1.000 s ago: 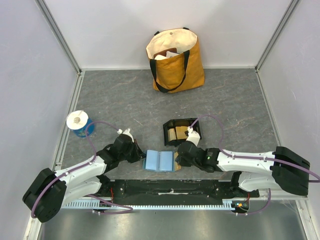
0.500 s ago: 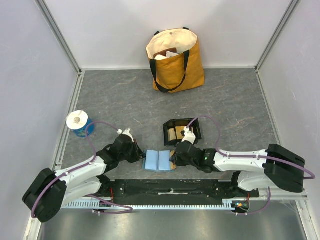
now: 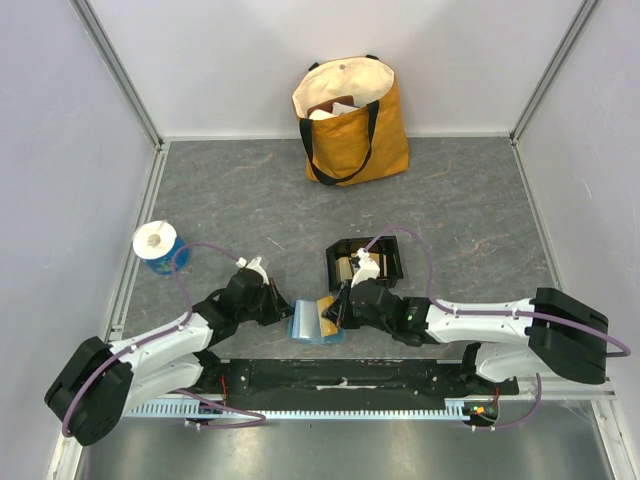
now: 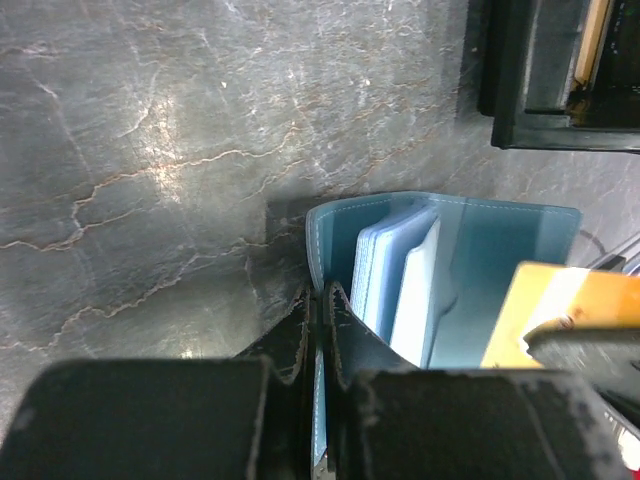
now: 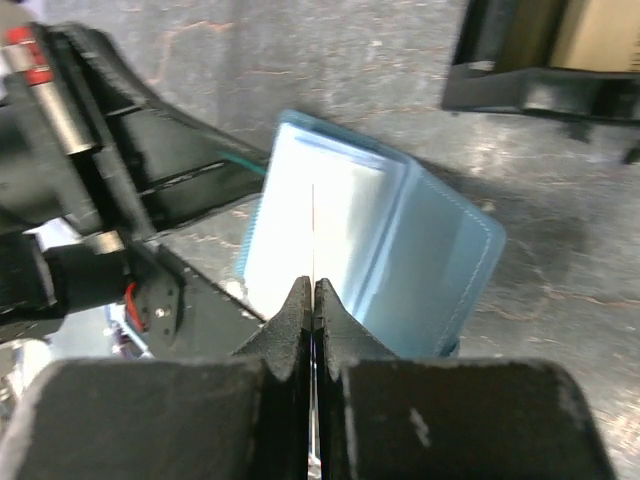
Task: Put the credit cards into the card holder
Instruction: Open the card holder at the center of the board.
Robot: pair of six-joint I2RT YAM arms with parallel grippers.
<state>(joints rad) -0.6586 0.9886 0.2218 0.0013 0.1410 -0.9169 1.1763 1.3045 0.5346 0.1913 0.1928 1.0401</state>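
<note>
1. Right gripper (image 5: 313, 290): the jaws are pressed together on a tan credit card (image 4: 590, 295). In the wrist view the card shows edge-on, as a thin line between the pads.
2. Held card: it is poised over the right part of the card holder (image 4: 480, 250), above the pale blue lining. Whether it touches a pocket cannot be told.
3. Left gripper (image 4: 322, 300): the jaws are closed on the left edge of the card holder, pinching its teal cover.
4. Card holder: it is spread open with the lining up, between the two grippers on the grey table (image 3: 230, 200).
5. Black tray (image 3: 395, 258): it sits just beyond the card holder, slightly to its right and apart from it. It holds other tan cards (image 5: 600, 30).
6. Blue round container (image 3: 156, 245): it has a white top and stands well to the left of the card holder and farther back.
7. Tote bag (image 3: 355, 130): it stands upright well beyond the card holder, at the far wall.
</note>
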